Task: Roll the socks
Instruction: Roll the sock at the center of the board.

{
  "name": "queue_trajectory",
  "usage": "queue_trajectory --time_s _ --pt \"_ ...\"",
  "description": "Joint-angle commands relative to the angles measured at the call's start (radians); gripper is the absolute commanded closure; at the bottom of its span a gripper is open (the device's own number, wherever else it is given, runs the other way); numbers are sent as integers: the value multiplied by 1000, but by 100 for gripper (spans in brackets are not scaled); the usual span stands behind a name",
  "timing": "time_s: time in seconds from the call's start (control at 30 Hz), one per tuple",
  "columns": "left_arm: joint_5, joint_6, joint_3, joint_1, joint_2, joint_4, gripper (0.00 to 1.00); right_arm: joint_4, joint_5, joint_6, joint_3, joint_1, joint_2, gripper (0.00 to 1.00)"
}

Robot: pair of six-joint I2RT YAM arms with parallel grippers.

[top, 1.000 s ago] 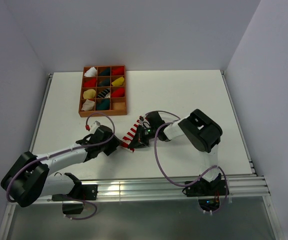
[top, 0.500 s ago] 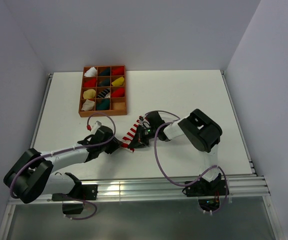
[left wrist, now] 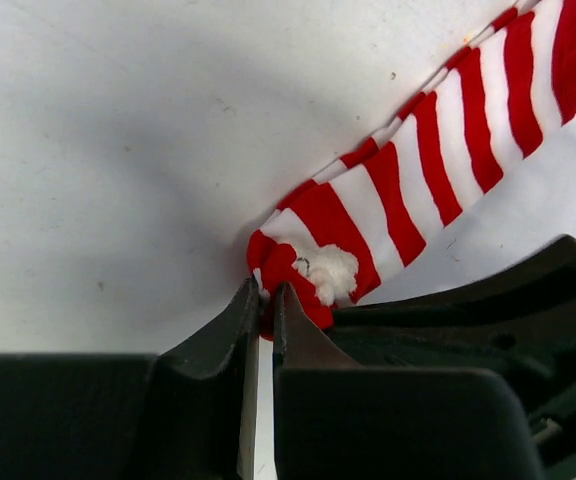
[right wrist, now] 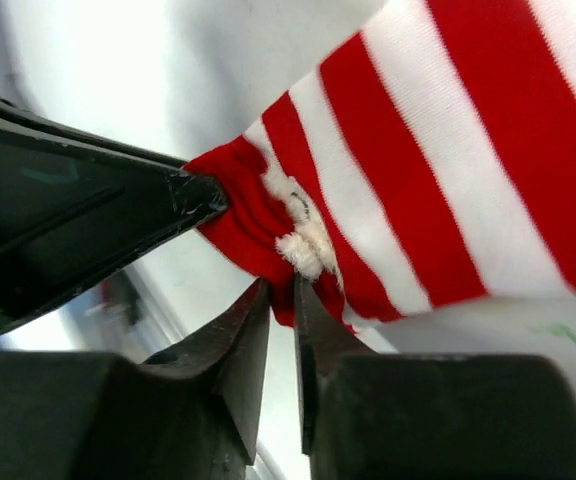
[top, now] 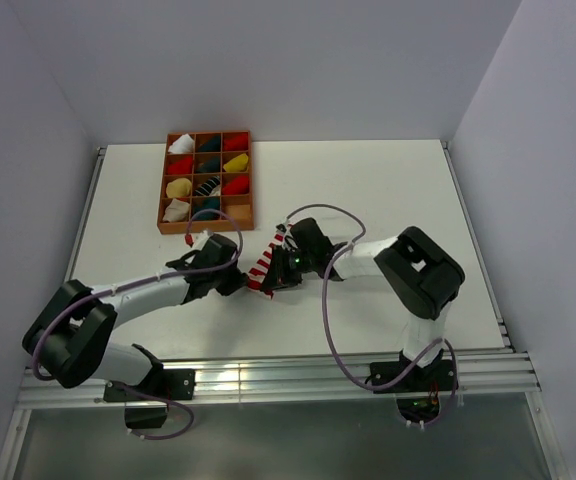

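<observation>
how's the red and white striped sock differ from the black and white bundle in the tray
The red-and-white striped sock lies stretched out, unrolled, on the table; the black-and-white striped bundle sits balled up in the wooden tray. The left gripper pinches the sock's tip; the bundle is untouched. Both are striped.

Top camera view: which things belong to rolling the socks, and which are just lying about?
In the job: striped sock, pinched at its red end by left gripper as right gripper lets go.
Lying about: wooden tray, rolled bundles inside it.
</observation>
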Motion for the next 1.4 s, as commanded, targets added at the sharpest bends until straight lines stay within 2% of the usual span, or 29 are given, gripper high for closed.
queue_trajectory --time_s 0.0,0.17,0.37,0.57,0.9,1.37 --pt "3 53 108 -6 24 -138 100 -69 262 -201 -29 51 -99 76" --pt "-2 78 208 -8 80 -284 100 -12 448 -291 -90 126 -205 63" --pt "12 98 277 -6 128 -355 100 66 638 -389 -154 215 -296 60" --pt "26 116 312 -6 180 -376 100 137 741 -479 -179 307 -328 57" --pt "51 135 326 -6 215 -373 100 212 804 -550 -171 387 -229 55" --pt "64 168 358 -3 228 -387 100 123 973 -618 -73 459 -57 54"
